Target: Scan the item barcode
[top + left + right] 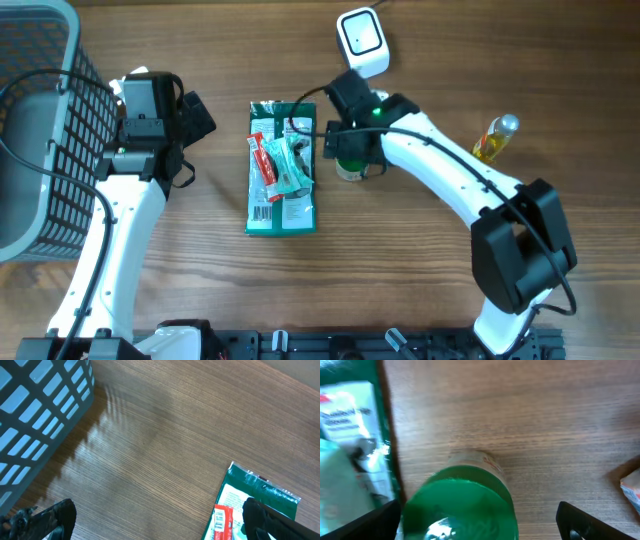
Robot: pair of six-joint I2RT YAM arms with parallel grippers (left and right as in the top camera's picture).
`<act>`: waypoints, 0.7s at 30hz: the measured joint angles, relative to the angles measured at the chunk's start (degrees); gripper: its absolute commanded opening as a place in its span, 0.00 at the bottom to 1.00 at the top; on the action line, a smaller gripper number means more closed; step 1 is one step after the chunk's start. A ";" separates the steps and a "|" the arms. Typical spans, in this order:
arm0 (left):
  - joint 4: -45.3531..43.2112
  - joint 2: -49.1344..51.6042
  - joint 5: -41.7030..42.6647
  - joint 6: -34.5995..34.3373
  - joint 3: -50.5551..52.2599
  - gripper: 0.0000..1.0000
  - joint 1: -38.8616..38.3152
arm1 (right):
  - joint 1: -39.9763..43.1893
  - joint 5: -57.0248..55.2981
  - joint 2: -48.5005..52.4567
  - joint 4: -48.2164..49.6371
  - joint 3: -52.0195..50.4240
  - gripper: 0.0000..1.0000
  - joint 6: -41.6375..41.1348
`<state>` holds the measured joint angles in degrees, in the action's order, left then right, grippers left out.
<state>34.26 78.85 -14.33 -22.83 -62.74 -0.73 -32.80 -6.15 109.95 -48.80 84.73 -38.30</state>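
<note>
Packet [300, 212] flat, long axis near-to-far, barcode end nearest robot; left pincer [160, 522] and right pincer [479, 522] agape, empty.

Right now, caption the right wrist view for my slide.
Open right pincer hovers over a green-lidded round jar on the brown wooden table.

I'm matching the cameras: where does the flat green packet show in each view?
Overhead: green packet at centre.
Left wrist: green packet in the lower right corner, cut off.
Right wrist: green packet along the left edge, beside the green lid.
Shared landmark: the wooden table under it.
</note>
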 measured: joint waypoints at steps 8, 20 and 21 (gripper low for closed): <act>0.02 0.00 0.00 0.00 0.00 1.00 0.00 | 0.48 5.14 0.00 0.13 1.36 1.00 0.63; 0.00 0.00 0.00 -0.02 0.00 1.00 0.00 | 0.48 5.77 0.00 -1.36 1.36 1.00 0.61; 0.02 0.00 0.00 -0.02 0.00 1.00 0.00 | 0.48 5.77 0.00 -1.36 1.36 1.00 0.61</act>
<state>34.28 78.85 -14.33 -22.85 -62.74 -0.73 -32.32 -0.38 109.95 -50.15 86.08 -37.69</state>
